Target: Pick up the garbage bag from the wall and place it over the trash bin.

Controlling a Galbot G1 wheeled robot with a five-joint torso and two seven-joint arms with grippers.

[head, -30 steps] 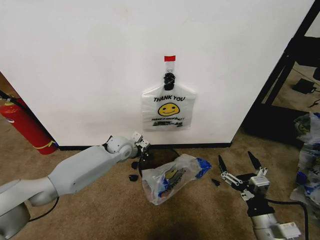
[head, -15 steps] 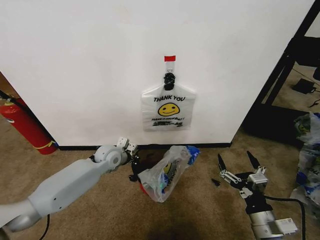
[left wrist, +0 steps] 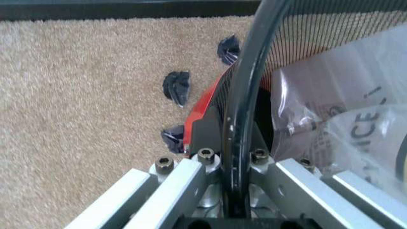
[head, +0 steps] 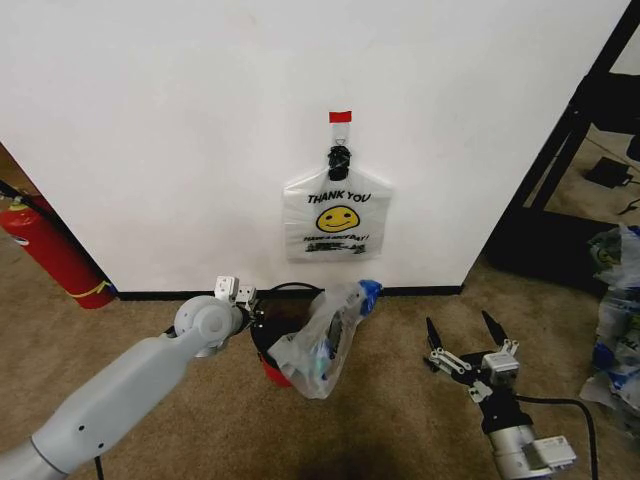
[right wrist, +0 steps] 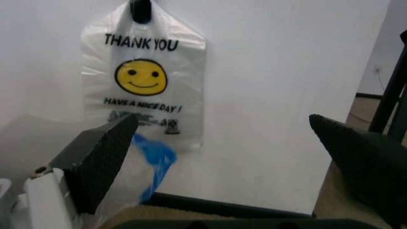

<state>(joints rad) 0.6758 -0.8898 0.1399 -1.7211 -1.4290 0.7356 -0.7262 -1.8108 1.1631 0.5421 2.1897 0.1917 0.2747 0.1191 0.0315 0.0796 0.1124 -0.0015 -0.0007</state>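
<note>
Tan carpet (head: 200, 440) covers the floor up to the wall's black baseboard (head: 420, 291). The trash bin (head: 272, 345) stands on it close to the baseboard, tilted. Three small black scraps (left wrist: 176, 88) lie on the carpet just beside the bin. A red fire extinguisher (head: 50, 252) rests farther left of the bin.

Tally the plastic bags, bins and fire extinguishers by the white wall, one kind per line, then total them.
Plastic bags: 2, the garbage bag draped on the bin and the smiley bag hanging on the wall
Trash bin: 1
Fire extinguisher: 1
Total: 4
</note>
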